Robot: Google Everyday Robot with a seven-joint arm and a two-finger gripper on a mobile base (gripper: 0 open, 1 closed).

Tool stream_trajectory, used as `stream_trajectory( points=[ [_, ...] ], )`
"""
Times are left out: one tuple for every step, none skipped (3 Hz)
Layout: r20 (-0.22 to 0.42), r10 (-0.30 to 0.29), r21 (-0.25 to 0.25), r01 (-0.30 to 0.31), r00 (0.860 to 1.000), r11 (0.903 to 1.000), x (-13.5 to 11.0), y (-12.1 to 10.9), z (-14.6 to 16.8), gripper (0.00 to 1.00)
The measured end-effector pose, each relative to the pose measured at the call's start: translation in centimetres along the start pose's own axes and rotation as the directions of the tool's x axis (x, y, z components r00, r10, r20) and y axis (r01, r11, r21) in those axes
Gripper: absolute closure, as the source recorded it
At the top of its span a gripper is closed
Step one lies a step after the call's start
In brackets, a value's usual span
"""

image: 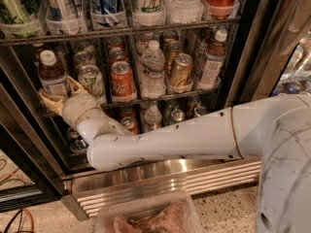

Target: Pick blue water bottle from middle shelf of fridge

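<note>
The blue water bottle, with brown liquid, a white cap and a pale label, stands at the left end of the middle shelf of the fridge. My gripper reaches in from the right on the long white arm. Its cream fingers sit on either side of the bottle's lower part and are closed on it. The bottle's base is hidden behind the gripper. A second, similar brown bottle stands at the right end of the shelf.
Beside the held bottle stand a green-white can, a red can, a clear ribbed water bottle and a gold can. The upper rack hangs just above. The black door frame is at left. A clear plastic bin lies below.
</note>
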State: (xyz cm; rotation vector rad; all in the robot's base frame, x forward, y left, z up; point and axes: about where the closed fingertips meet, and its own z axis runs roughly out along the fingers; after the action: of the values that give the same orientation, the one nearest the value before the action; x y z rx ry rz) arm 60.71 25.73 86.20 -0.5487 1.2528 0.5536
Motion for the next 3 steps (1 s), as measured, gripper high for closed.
stream_trajectory(
  points=[
    [0.009,0.003,-0.01,-0.003,1.0,0.9999,-0.42,-0.04,-0.05,1.0],
    [0.018,0.004,-0.015,-0.004,1.0,0.9999,-0.92,-0.15,-0.1,1.0],
    [0.018,0.004,-0.015,-0.004,1.0,0.9999,-0.68,-0.13,-0.16,1.0]
  ],
)
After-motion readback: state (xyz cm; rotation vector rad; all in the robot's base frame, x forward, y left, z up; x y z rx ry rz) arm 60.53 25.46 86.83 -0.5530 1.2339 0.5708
